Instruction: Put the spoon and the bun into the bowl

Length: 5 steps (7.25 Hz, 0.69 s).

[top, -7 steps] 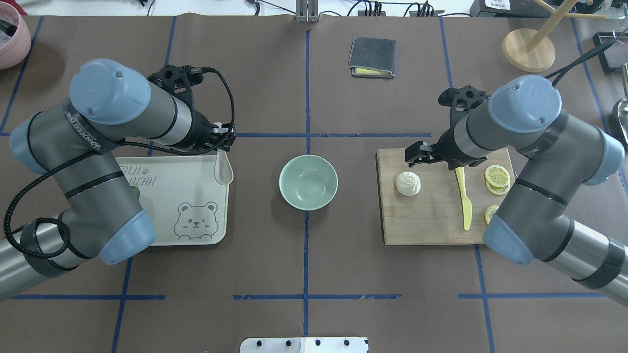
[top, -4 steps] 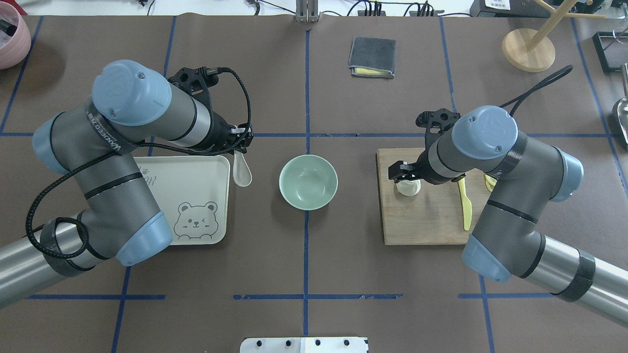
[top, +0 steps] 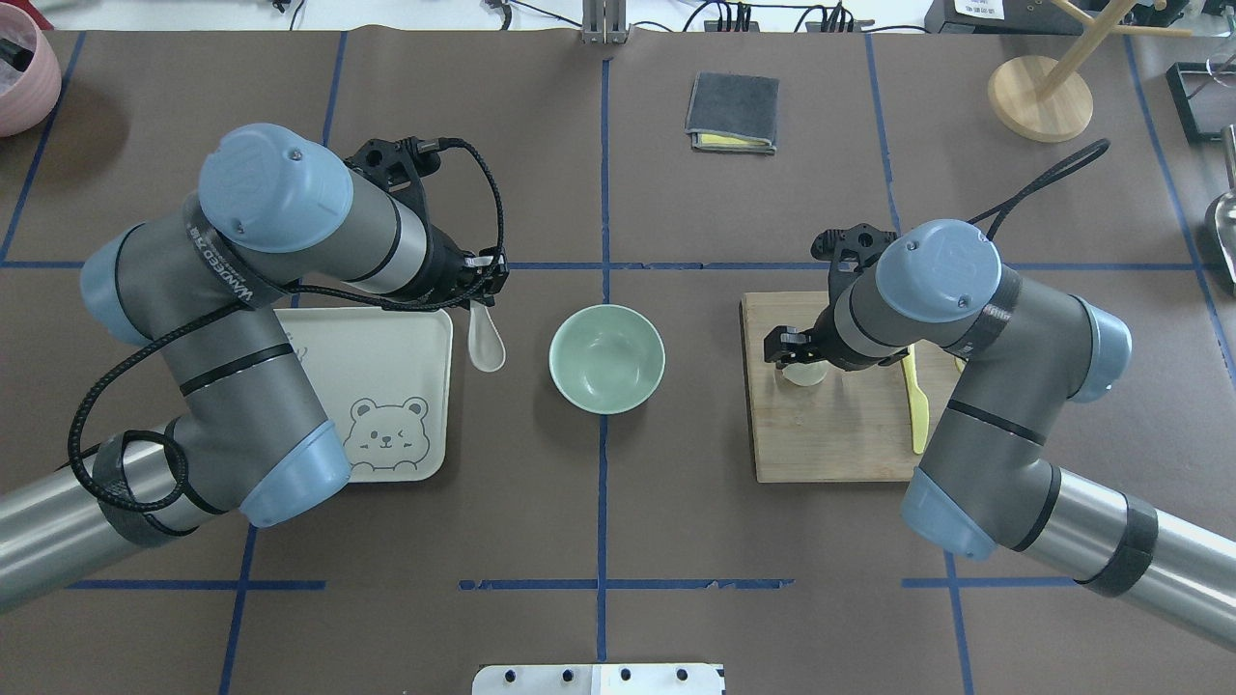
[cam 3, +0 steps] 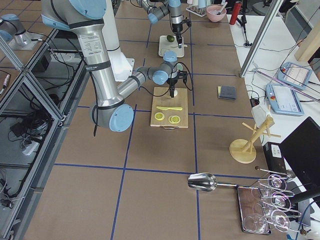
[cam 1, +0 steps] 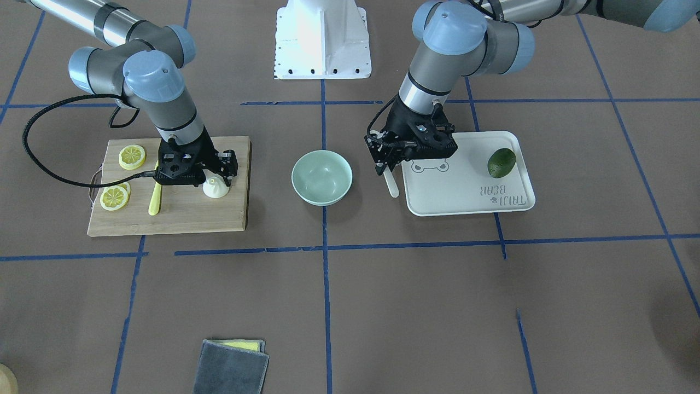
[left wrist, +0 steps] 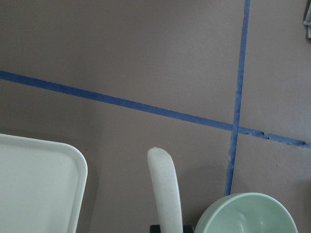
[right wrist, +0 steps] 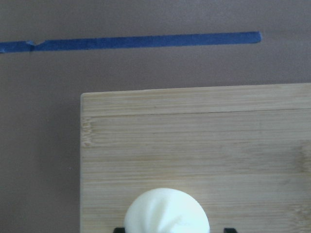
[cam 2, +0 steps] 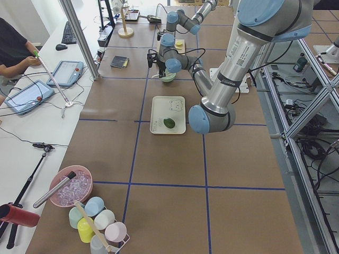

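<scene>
beside the bowl [top: 577,334], we see the left fingers [cam 1: 379,165] clamped on the spoon [top: 486,343]; the right fingers [cam 1: 232,167] sit spread around the bun [right wrist: 167,211] on the board [top: 830,434].

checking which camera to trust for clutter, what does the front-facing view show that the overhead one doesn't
Only the front-facing view shows the avocado on the tray and the lemon slices on the cutting board in full; overhead, the arms hide the avocado and nearly all the lemon. Only the overhead view shows the wooden stand and the pink container at the far corners. Both show the empty bowl, the spoon hanging from the left gripper beside it, the bun under the right gripper, the yellow knife and the grey cloth.
</scene>
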{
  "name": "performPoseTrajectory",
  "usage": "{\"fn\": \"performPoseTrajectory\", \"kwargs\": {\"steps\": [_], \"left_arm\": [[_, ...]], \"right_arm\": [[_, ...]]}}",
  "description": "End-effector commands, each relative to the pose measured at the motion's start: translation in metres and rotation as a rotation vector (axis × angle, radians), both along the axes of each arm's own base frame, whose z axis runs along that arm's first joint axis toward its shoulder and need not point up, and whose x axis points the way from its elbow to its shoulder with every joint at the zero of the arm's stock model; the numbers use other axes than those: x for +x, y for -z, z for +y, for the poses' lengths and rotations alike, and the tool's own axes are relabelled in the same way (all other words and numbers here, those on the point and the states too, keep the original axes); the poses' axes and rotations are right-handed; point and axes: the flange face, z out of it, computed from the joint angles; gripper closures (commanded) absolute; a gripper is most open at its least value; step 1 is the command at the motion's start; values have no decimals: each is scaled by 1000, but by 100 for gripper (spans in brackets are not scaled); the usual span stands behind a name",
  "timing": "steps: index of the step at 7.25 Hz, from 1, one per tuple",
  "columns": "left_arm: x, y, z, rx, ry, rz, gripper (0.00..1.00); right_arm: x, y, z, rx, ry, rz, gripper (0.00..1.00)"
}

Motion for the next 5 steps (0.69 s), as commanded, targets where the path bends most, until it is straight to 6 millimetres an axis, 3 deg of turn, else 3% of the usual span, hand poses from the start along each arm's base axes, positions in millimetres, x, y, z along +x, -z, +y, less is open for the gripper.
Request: {"fn": "performPoseTrajectory", "kwargs": {"steps": [1, 3, 5], "left_arm": [[27, 11, -3, -37, 13, 44, 100], [56, 30, -11, -81, 33, 87, 100], [80, 34, -18, -64, 23, 119, 100]], "right_arm": [[2, 4, 0, 0, 3, -6, 100], [4, 8, 0, 6, 1, -14, 100], [14, 18, -2, 18, -7, -31, 100]]}}
